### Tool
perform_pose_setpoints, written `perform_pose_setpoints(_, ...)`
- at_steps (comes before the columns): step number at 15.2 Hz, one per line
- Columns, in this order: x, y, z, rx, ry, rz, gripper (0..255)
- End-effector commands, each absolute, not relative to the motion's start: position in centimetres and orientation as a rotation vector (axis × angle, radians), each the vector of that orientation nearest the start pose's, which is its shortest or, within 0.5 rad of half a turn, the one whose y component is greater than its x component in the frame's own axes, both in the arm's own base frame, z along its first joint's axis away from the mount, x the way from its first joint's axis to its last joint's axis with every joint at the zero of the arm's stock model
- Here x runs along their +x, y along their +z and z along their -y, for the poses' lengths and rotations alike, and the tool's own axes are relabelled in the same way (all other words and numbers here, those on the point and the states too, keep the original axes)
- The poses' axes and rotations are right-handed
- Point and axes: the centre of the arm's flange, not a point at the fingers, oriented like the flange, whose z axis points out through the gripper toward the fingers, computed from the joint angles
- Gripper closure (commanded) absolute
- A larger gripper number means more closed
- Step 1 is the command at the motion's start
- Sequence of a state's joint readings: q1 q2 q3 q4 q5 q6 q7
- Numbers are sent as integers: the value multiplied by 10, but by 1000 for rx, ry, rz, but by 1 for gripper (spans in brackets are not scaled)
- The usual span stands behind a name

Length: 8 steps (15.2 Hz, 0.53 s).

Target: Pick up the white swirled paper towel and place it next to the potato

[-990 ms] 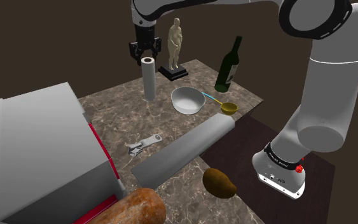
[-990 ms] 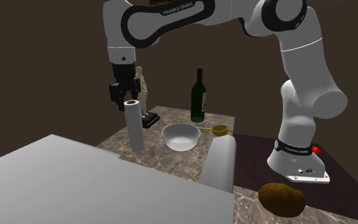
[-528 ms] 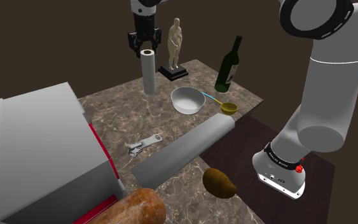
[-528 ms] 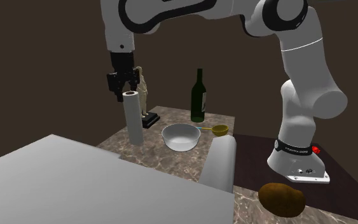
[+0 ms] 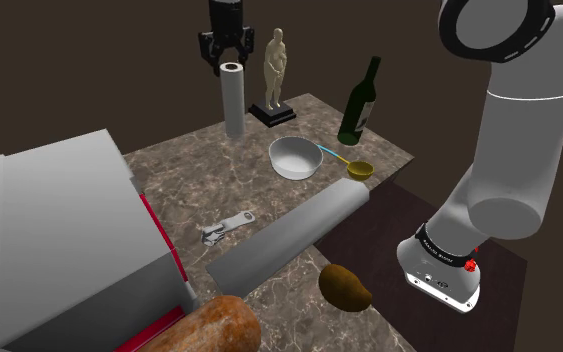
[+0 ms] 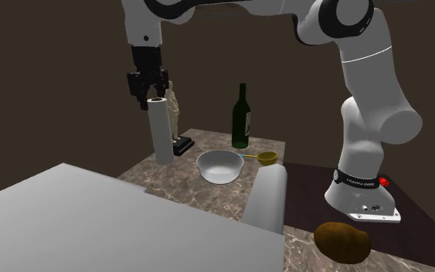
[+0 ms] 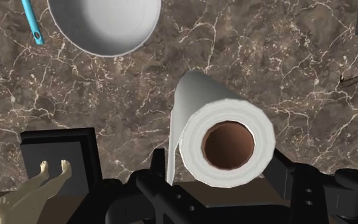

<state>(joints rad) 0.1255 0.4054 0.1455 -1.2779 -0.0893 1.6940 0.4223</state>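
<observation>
One arched arm (image 5: 514, 120), end effector (image 5: 231, 62) down, clasping paper towel (image 5: 234, 100)

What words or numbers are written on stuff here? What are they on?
Nothing here can be read.
The dark band low on the arm has tiny white lettering, too small to read.
The bottle shows a pale label but no readable writing.

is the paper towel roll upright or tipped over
Upright. The paper towel roll is vertical in both outside views, its top clasped by the hand, and the wrist view looks straight down its brown core.
</observation>
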Motion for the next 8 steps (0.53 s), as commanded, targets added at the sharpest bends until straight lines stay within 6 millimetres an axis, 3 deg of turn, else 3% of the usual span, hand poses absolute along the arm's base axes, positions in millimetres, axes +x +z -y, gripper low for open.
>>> perform_pose_setpoints(1, 663, 537, -155, -3157, -38, -242, 255)
perform_pose_setpoints(8, 663, 572, -155, -3157, -38, -242, 255)
